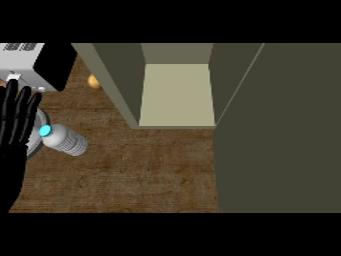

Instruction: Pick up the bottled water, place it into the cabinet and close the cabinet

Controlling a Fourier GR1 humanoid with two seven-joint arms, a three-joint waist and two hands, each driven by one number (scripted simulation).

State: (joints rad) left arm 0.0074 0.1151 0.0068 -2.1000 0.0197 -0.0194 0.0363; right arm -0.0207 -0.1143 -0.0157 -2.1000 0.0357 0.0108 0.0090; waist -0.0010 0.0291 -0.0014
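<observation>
Head view: wooden counter [129, 170] seen from steeply above. Left hand [7, 130] shows at the left edge, fingers straight and pointing up, open flat, holding nothing, resting there. It is just left of the bottled water and overlaps a grey round plate [41, 131] whose rim peeks out beside the fingers. Right hand shows nowhere, so its state is unknown.

Bottled water [64, 139] lies on its side on the counter, left of centre, cyan cap toward the upper left, clear ribbed body toward the lower right. The cap end sits at or over the plate's rim; can't tell if it touches. Bottle is outside the cabinet, near and to the left of its opening, apart from it.

Cabinet [177, 90] stands at the far centre, olive-grey walls, open, with a pale bare inner floor visible. Cabinet door [287, 130] is swung open, a large dark olive panel filling the right side from far to near.

White and black appliance [29, 64], looks like a toaster, at the far left corner. Small orange round object [94, 81] on the counter between the appliance and the cabinet's left wall, partly hidden by that wall.
</observation>
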